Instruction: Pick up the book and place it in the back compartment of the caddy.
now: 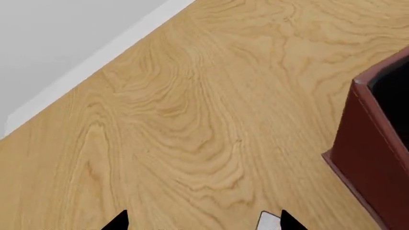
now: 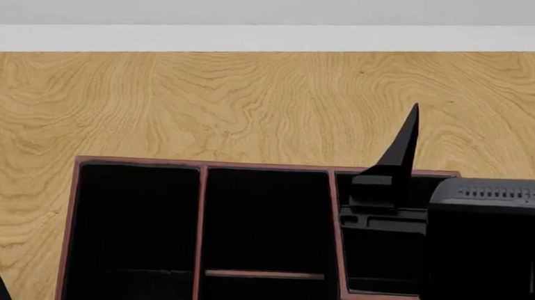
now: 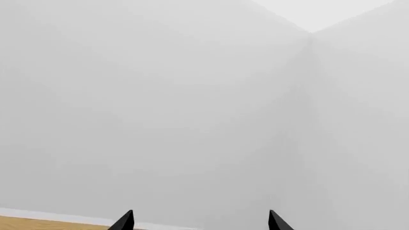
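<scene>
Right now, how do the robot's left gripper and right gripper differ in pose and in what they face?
The left gripper faces down at the light wooden table, beside the dark red-brown caddy's outer wall; the right gripper faces the plain white wall. The left gripper is over bare wood; the right gripper is raised by the caddy's right section. Both are open and hold nothing.

Right tool (image 2: 477, 138) above caddy (image 2: 202, 209)

I see a wooden surface (image 2: 206, 97) with a light, wavy grain. Along its far edge runs a white baseboard (image 2: 255, 38), and above the baseboard stands a plain pale grey wall (image 3: 160, 96). Two walls meet in a corner (image 3: 311, 72).
</scene>
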Motion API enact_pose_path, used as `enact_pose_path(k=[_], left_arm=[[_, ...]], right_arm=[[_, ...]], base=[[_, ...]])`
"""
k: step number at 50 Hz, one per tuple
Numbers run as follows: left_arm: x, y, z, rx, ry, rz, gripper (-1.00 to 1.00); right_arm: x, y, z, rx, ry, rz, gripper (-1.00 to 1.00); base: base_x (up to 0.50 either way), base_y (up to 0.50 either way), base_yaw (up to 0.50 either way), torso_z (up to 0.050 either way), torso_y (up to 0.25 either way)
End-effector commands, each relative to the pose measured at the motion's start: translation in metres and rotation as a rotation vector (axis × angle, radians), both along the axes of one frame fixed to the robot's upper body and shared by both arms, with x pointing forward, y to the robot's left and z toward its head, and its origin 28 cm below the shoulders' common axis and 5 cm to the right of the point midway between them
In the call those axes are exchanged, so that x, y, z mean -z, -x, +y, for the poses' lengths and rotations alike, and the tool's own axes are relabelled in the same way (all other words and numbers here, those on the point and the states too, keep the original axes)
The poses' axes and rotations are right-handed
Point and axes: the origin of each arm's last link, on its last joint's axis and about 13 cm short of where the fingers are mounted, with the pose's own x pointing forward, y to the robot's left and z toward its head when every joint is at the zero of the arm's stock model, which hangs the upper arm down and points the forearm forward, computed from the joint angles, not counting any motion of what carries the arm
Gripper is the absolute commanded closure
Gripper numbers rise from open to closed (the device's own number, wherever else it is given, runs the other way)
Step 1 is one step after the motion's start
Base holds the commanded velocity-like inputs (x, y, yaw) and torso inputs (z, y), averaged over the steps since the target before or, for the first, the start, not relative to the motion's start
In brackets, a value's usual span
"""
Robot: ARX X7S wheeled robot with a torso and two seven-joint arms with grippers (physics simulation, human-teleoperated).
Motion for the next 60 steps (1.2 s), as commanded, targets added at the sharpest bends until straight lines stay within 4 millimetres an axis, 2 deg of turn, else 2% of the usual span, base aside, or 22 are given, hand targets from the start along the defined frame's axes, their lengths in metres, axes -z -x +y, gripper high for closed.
enact_pose_path(k=[1,11,21,26,43,60], left_arm=[[0.007,0.011,-0.003,0.051,-0.005,0.044,-1.00],[0.017,0.022,-0.002,0.068,-0.026,0.102,-1.00],[0.016,0.032,-0.002,0.086,-0.033,0.124,-1.00],[0.025,0.032,0.000,0.077,-0.034,0.151,-1.00],[0.054,0.010,0.000,0.039,-0.024,0.202,-1.00],[0.047,-0.004,0.000,0.034,-0.025,0.176,-1.00]], right_arm=[[-0.001,0.000,-0.001,0.004,-0.002,0.003,-1.00],[0.002,-0.001,-0.002,0.010,-0.012,0.011,-1.00],[0.003,-0.002,-0.002,0.004,-0.014,0.013,-1.00],[0.004,-0.003,-0.001,0.002,-0.013,0.016,-1.00],[0.009,-0.007,-0.001,0.001,-0.016,0.023,-1.00],[0.007,-0.010,0.000,0.002,-0.006,0.028,-1.00]], base=[[0.00,0.00,0.00,0.000,0.000],[0.00,0.00,0.00,0.000,0.000],[0.00,0.00,0.00,0.000,0.000],[0.00,0.00,0.00,0.000,0.000],[0.00,0.00,0.00,0.000,0.000],[0.00,0.00,0.00,0.000,0.000]])
